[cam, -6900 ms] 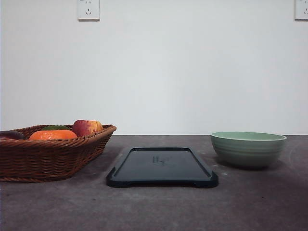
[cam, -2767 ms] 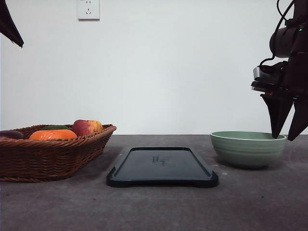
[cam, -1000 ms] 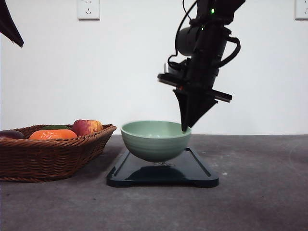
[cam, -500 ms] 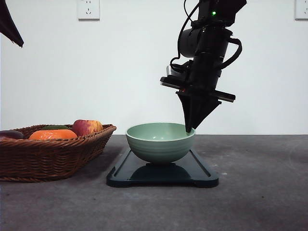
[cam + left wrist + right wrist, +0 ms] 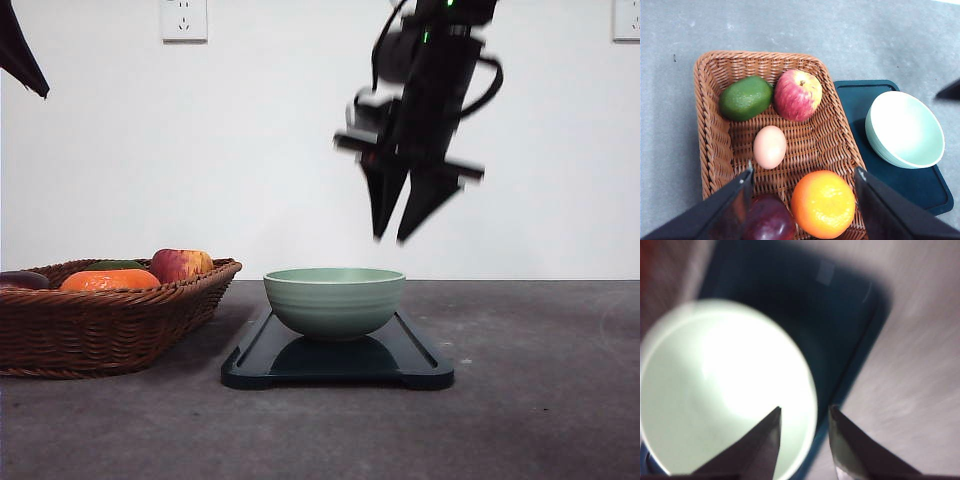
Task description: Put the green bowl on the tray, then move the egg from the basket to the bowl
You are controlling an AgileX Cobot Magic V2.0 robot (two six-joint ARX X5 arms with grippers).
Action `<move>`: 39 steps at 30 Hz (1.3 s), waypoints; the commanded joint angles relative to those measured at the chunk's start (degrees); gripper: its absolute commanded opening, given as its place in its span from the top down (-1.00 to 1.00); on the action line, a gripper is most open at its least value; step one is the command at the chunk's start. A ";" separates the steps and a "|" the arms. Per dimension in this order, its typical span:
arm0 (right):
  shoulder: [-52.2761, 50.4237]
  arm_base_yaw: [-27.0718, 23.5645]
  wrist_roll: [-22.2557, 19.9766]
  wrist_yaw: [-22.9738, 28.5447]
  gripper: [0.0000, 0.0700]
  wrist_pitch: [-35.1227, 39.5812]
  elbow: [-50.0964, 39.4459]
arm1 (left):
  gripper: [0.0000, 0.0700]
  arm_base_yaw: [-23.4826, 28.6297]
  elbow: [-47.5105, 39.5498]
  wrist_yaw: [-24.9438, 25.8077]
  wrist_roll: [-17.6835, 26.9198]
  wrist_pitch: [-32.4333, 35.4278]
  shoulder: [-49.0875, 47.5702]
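The green bowl [image 5: 335, 300] stands upright on the dark tray [image 5: 340, 368], and nothing holds it. My right gripper [image 5: 391, 238] hangs open just above the bowl's right rim, blurred by motion. In the right wrist view its open fingers [image 5: 770, 440] straddle the bowl's rim [image 5: 810, 390] from above. My left gripper [image 5: 804, 171] is open high over the wicker basket [image 5: 715, 145]. The egg [image 5: 769, 146] lies in the middle of the basket. From the front the basket [image 5: 100, 325] hides the egg.
A green avocado [image 5: 745, 97], a red apple [image 5: 797, 95], an orange [image 5: 823, 203] and a dark red fruit [image 5: 767, 222] share the basket with the egg. The basket sits left of the tray [image 5: 860, 100] on a grey table [image 5: 540, 420].
The right gripper has let go of the bowl, opened and risen. The bowl has settled flat on the tray. The left arm has not moved.
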 commanded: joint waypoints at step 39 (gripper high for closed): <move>-61.04 -3.90 -3.27 -0.80 0.48 40.06 -74.63 | -0.13 -1.11 1.29 0.32 -2.01 -3.97 0.36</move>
